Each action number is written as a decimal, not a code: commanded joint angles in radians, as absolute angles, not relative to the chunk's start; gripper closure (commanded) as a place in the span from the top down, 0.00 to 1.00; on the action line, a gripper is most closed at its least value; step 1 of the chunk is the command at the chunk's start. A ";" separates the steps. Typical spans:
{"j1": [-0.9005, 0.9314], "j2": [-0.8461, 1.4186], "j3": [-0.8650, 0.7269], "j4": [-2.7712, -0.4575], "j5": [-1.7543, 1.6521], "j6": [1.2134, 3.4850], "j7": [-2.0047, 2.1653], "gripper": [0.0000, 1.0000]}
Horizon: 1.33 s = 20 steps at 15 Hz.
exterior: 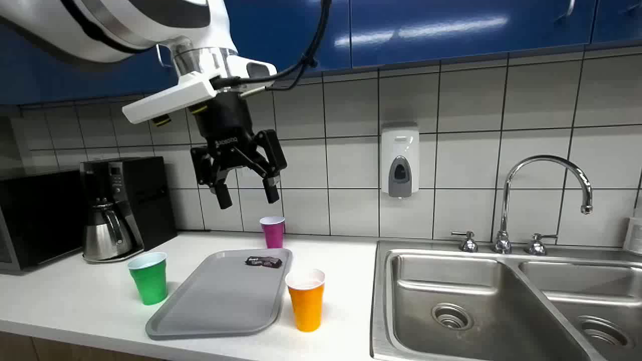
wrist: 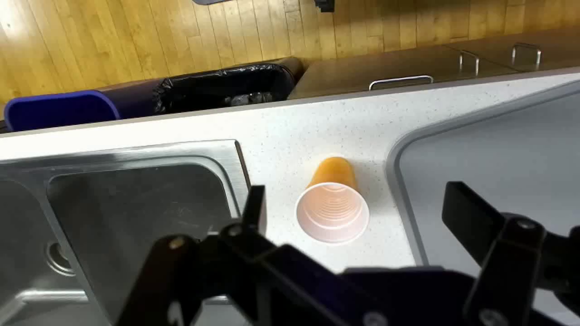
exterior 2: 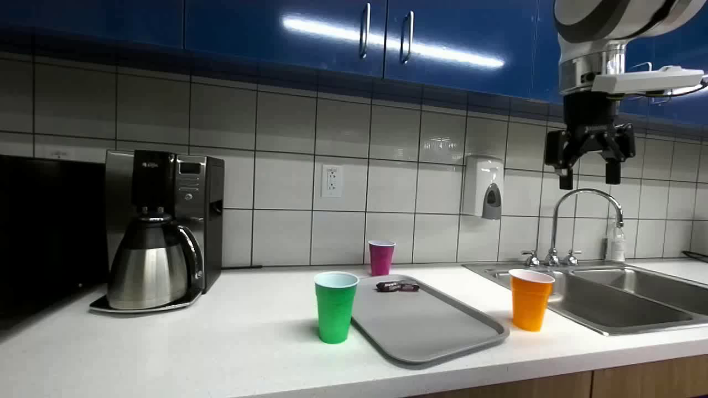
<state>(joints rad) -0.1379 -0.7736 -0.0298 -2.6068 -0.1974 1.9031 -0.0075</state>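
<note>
My gripper [exterior: 247,195] is open with nothing between its fingers, and hangs high above the counter; it also shows in an exterior view [exterior 2: 589,178]. In the wrist view the fingers [wrist: 360,207] stand apart, with an upright orange cup [wrist: 334,174] seen below between them. The orange cup also stands beside a grey tray [exterior: 220,296] in both exterior views [exterior 2: 531,304]. A dark wrapped bar [exterior: 264,261] lies on the tray's far part. A green cup [exterior: 150,281] stands at the tray's other side. A magenta cup [exterior: 274,234] stands behind it, near the wall.
A steel double sink [exterior: 451,281] with a tall faucet [exterior: 546,158] lies beside the orange cup. A coffee maker [exterior 2: 166,232] stands at the back. A soap dispenser [exterior: 399,160] hangs on the tiles. Blue cabinets [exterior: 451,30] hang above. A lined bin [wrist: 226,83] stands below the counter edge.
</note>
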 commanded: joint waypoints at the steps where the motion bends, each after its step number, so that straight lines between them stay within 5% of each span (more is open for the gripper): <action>1: -0.126 -0.772 -0.039 -2.604 -0.204 1.899 -0.001 1.00; 20: -0.103 -0.752 -0.050 -2.617 -0.181 1.909 -0.013 1.00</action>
